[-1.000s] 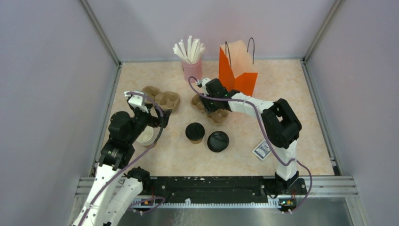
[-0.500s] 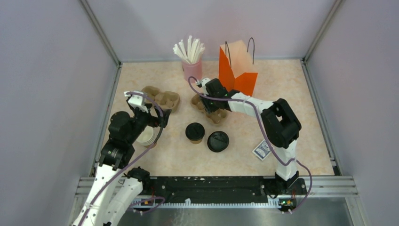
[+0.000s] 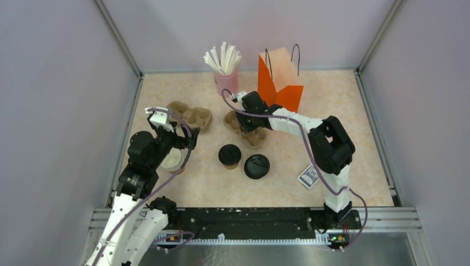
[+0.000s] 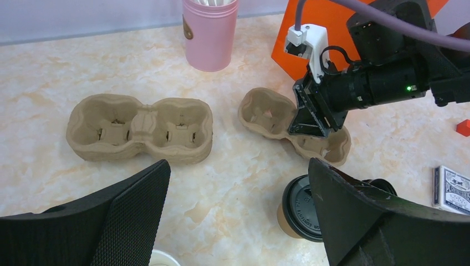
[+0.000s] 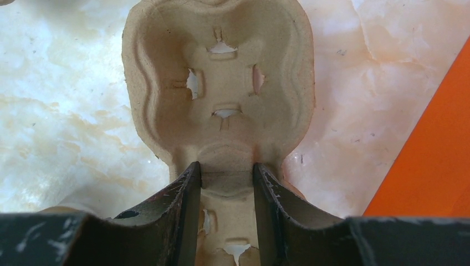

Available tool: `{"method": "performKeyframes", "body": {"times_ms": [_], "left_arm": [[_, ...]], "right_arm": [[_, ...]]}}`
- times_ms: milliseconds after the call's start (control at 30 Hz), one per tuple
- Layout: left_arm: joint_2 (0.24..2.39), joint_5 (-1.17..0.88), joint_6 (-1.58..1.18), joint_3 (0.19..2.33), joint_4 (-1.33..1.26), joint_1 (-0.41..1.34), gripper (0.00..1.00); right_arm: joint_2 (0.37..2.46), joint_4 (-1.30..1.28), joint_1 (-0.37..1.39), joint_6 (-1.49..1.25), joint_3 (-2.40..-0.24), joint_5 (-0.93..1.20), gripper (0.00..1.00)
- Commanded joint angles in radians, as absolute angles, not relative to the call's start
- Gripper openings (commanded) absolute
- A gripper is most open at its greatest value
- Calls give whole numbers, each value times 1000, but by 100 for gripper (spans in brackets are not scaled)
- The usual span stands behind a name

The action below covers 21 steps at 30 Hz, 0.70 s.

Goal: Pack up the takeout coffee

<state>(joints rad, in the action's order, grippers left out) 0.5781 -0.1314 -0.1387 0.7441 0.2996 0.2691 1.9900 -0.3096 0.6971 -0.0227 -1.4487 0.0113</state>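
Two right fingers point(image 5: 183, 213) pinch a cup carrier point(image 5: 221, 83); takeout coffee point(image 3: 229, 155) stands between them and spread left fingers point(image 4: 130, 213).

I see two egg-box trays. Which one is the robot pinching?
The carrier by the orange bag: the right gripper clamps its middle bridge. The other carrier, farther left, lies untouched.
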Motion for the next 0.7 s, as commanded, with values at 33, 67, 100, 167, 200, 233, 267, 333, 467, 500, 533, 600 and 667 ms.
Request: {"method": "performKeyframes", "body": {"times_ms": [33, 67, 100, 167, 200, 233, 267, 333, 467, 500, 533, 600, 667], "left_arm": [[577, -105, -132, 747, 281, 273, 99], [578, -104, -131, 749, 281, 273, 99], [576, -103, -130, 750, 281, 273, 99], [574, -101, -132, 748, 282, 273, 99], [571, -101, -132, 747, 282, 273, 99], [570, -100, -132, 747, 282, 273, 99], [568, -98, -131, 747, 282, 273, 99], [568, -98, -131, 747, 282, 273, 99], [565, -99, -131, 747, 283, 273, 99], [565, -99, -131, 747, 284, 273, 99], [564, -99, -130, 747, 283, 273, 99], [563, -99, -132, 746, 282, 273, 99], [566, -100, -131, 746, 283, 273, 99]], "right_arm": [[1852, -306, 689, -60, -1480, 53, 32], [1830, -304, 689, -65, -1474, 61, 32], [1808, -304, 689, -71, -1471, 71, 32], [1754, -304, 689, -86, -1467, 88, 31], [1727, -305, 689, -90, -1467, 99, 31], [1698, -305, 689, -94, -1467, 109, 31], [1671, -304, 689, -99, -1467, 111, 31], [1610, -311, 689, -108, -1474, 112, 31], [1481, -321, 689, -113, -1498, 107, 30], [1452, -316, 689, -113, -1503, 103, 30], [1426, -311, 689, -111, -1512, 94, 30], [1374, -291, 689, -105, -1527, 57, 30], [1336, -258, 689, -88, -1534, 7, 30]]}}
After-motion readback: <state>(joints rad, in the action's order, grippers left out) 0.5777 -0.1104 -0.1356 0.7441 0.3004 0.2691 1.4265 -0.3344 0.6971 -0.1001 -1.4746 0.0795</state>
